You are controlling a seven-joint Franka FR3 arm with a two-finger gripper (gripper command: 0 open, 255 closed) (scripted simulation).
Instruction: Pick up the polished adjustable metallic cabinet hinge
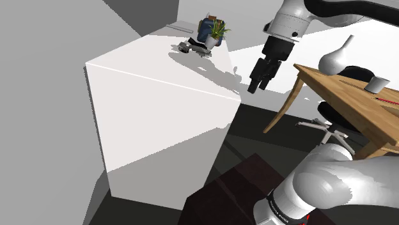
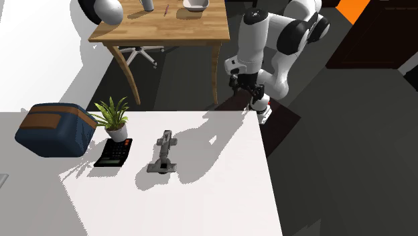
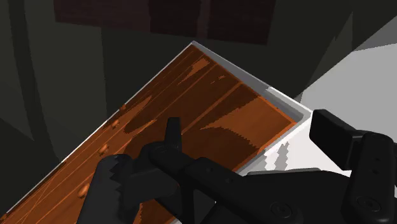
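Observation:
The grey metal cabinet hinge [image 1: 189, 46] [image 2: 163, 155] lies flat on the white counter [image 1: 160, 96] [image 2: 221, 194], toward its far end in the shoulder view. My black gripper [image 1: 256, 82] [image 2: 249, 90] [image 3: 219, 159] hangs past the counter's edge, over the gap between the counter and a wooden table, well apart from the hinge. Its fingers [image 3: 107, 186] stand apart, open, with nothing between them. Below them in the wrist view is a brown wood-grain panel [image 3: 191, 95] with a white rim.
A black calculator [image 2: 114, 152], a potted plant [image 1: 216, 32] [image 2: 115, 117] and a blue bag [image 2: 55, 129] sit next to the hinge. The wooden table [image 1: 345, 96] [image 2: 161, 27] carries a vase [image 1: 336, 57] and a cup [image 1: 378, 83]; an office chair [image 2: 137, 53] stands under it.

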